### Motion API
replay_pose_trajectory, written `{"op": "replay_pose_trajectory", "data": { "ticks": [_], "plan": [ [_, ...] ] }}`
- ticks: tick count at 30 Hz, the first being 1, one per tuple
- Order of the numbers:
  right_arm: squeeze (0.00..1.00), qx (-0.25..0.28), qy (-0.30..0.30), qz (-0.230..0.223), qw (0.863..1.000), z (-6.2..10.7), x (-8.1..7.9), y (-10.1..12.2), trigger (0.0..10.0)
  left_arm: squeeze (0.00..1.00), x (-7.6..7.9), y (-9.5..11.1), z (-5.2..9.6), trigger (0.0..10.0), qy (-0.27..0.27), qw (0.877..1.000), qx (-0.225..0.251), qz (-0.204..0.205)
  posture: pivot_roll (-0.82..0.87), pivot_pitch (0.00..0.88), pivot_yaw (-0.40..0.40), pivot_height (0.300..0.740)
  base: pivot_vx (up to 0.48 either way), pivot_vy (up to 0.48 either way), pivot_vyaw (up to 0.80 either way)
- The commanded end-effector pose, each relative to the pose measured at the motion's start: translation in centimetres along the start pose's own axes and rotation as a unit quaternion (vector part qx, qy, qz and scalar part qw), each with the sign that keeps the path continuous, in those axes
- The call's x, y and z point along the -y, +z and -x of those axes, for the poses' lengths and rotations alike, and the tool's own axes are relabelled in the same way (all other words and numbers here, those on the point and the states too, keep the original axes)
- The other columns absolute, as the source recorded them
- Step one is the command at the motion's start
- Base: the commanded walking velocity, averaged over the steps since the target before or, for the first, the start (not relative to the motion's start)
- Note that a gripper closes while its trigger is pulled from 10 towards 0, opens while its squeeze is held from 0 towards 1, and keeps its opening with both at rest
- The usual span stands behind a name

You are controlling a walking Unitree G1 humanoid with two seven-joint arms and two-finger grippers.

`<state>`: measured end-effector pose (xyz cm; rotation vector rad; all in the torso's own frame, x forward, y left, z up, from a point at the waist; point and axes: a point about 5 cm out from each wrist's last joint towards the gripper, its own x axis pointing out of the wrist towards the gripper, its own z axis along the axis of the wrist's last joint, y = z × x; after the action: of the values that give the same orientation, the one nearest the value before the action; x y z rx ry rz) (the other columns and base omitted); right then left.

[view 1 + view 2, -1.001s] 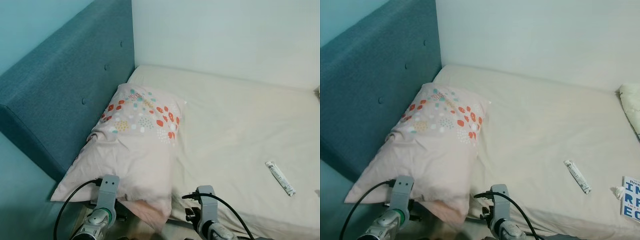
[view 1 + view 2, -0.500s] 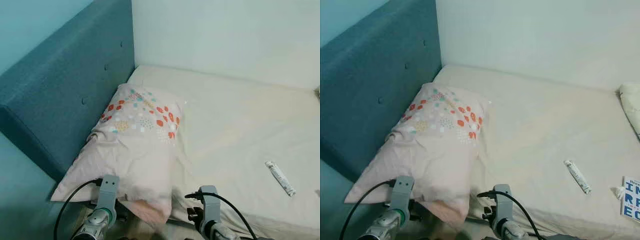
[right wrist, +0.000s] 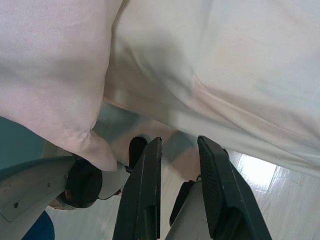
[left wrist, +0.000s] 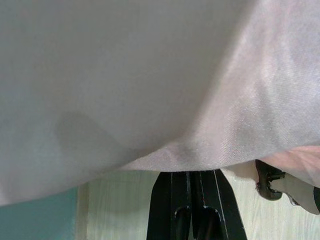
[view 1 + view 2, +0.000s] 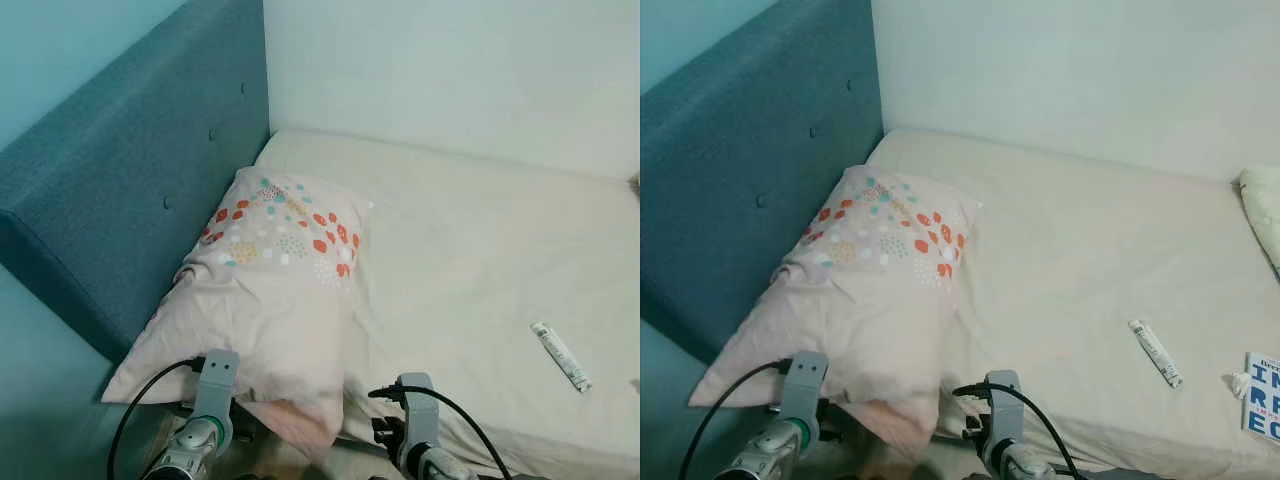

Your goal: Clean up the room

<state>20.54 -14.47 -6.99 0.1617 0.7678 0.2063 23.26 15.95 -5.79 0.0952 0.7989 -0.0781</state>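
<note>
Lying against the blue padded headboard [image 5: 120,190], the pale pink pillow with orange and teal dots [image 5: 265,300] overhangs the cream-sheeted bed [image 5: 470,270], its near corner just above the left gripper [image 4: 192,192], fingers pressed together on nothing. The right gripper [image 3: 177,165], slightly parted, empty, hangs just beside.

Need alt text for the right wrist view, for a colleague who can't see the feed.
The right gripper hangs open and empty just below the edge of the bed, its two black fingers pointing up at the cream sheet. A pale pink pillow overhangs the edge beside it, with light wooden floor below.
</note>
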Motion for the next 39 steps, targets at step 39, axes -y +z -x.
{"op": "replay_pose_trajectory", "data": {
  "ticks": [39],
  "plan": [
    [0.00,-0.006,0.002,0.005,1.000,0.10,-0.27,-0.55,10.0,0.00,0.01,-0.65,0.09,10.0,-0.003,1.000,-0.016,-0.004,0.07,0.026,0.050,0.740,0.000,0.000,0.00]
  ]
}}
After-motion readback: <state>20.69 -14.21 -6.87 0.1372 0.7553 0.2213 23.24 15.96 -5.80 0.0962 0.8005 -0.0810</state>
